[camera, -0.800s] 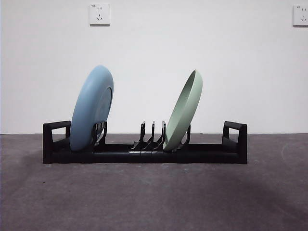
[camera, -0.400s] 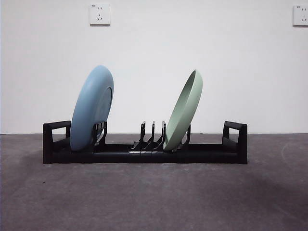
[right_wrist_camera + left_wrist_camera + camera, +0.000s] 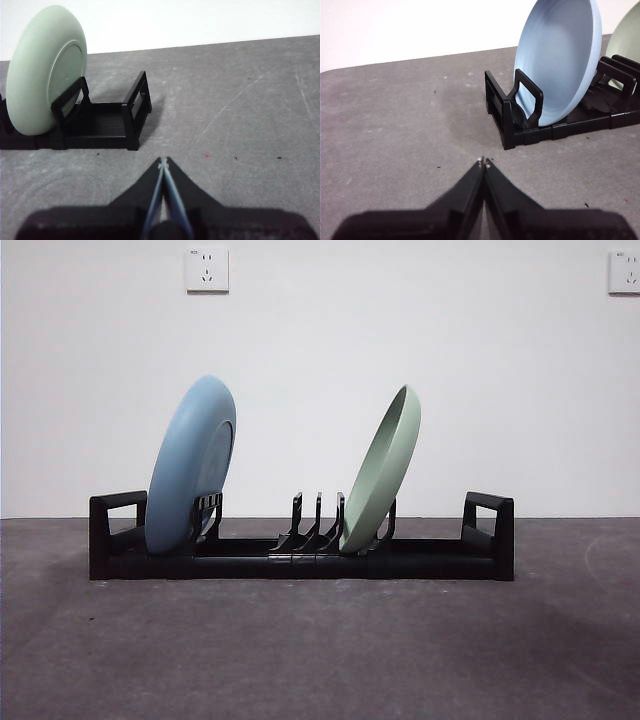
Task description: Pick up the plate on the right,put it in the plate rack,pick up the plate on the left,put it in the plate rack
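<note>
The black plate rack (image 3: 300,555) stands across the middle of the grey table. A light blue plate (image 3: 190,465) leans upright in its left prongs, and a pale green plate (image 3: 385,470) leans in the prongs right of centre. In the left wrist view my left gripper (image 3: 484,161) is shut, empty, over bare table short of the rack's left handle (image 3: 527,97) and the blue plate (image 3: 557,55). My right gripper (image 3: 163,161) is shut too, holding nothing, back from the rack's right handle (image 3: 136,107) and the green plate (image 3: 42,70).
Two wall sockets (image 3: 207,269) sit high on the white wall behind. Grey tabletop (image 3: 320,650) stretches in front of the rack and to both sides. Neither arm shows in the front view.
</note>
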Motion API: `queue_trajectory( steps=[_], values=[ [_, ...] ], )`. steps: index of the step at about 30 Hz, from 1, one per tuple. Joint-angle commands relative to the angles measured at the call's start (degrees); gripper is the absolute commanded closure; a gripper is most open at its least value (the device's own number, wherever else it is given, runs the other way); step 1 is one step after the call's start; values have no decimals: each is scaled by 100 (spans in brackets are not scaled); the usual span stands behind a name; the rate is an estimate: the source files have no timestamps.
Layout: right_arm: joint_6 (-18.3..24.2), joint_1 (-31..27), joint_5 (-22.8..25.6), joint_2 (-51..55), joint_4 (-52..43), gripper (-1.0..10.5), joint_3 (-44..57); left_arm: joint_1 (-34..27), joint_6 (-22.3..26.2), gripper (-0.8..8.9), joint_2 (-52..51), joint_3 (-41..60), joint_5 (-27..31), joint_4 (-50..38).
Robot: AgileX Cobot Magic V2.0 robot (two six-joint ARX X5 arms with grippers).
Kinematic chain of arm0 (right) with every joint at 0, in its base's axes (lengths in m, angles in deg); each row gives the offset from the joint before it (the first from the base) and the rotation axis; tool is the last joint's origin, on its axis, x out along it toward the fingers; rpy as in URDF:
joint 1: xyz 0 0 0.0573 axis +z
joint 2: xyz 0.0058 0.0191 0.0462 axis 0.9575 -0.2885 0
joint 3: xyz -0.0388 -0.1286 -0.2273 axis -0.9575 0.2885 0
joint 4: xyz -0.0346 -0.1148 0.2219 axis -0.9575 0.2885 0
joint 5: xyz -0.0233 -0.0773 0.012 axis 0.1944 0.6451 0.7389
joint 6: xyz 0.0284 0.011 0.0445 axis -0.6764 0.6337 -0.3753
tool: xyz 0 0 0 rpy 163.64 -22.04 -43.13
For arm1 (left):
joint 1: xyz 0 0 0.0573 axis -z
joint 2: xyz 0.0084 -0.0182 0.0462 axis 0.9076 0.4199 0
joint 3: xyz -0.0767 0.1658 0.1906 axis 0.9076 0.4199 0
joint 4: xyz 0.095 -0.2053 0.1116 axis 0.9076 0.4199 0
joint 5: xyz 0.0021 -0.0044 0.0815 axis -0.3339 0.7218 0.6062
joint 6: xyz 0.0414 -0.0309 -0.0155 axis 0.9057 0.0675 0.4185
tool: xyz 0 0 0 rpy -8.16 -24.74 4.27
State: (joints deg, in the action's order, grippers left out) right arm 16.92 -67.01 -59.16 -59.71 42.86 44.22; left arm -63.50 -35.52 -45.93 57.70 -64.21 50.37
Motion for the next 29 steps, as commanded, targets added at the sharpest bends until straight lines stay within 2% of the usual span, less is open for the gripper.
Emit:
queue_trajectory(
  steps=[1, 3, 29],
  values=[
    [-260, -4, -7, -50, 55, 946, 63, -17, -35, 817, -9, 79, -7, -4],
    [-358, -4, 33, -96, 52, 946, 63, -17, -35, 817, -9, 79, -7, -4],
    [-358, -4, 35, -109, 50, 946, 61, -17, -35, 817, -9, 79, -7, -4]
  ],
)
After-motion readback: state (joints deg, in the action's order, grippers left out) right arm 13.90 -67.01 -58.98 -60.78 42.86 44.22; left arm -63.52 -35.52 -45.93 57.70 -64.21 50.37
